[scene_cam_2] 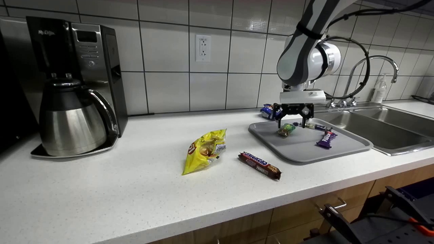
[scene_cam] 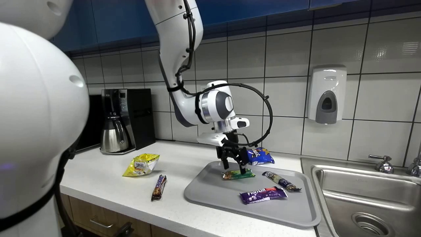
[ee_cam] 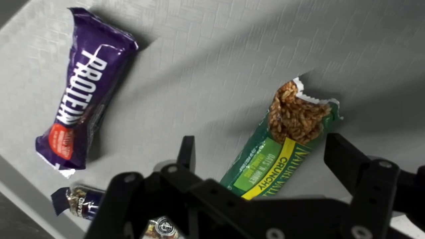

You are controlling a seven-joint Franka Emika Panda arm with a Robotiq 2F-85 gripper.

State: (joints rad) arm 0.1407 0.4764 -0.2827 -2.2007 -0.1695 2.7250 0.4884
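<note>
In the wrist view, a wide lane is offered across the tray [ee_cam: 186, 99] between the purple bar [ee_cam: 86, 86], upper left, and the green bar [ee_cam: 265, 159], right of center. The lower left is obstructed by a navy-ended bar [ee_cam: 87, 200]. In an exterior view, room behind the gripper [scene_cam: 234, 168] is limited by a blue bag [scene_cam: 262, 156] and tiled wall [scene_cam: 286, 135].

Pincer [ee_cam: 260, 151] is black. Granola bar [ee_cam: 275, 156] shows dark green, with a lighter green panel, a yellow band and a grainy brown end. Protein bar [ee_cam: 87, 91]: purple, white lettering, red patch. Snickers bar [scene_cam_2: 260, 166]: brown, blue-and-white logo. Snack bag [scene_cam_2: 205, 149]: bright yellow. Tray [ee_cam: 206, 30]: grey, faint basket-weave pattern. Bench [scene_cam_2: 135, 189]: white, finely speckled. Wall tiles [scene_cam: 289, 95]: pale, dark-lined grid. Overhead cabinets [scene_cam: 230, 13]: blue.
</note>
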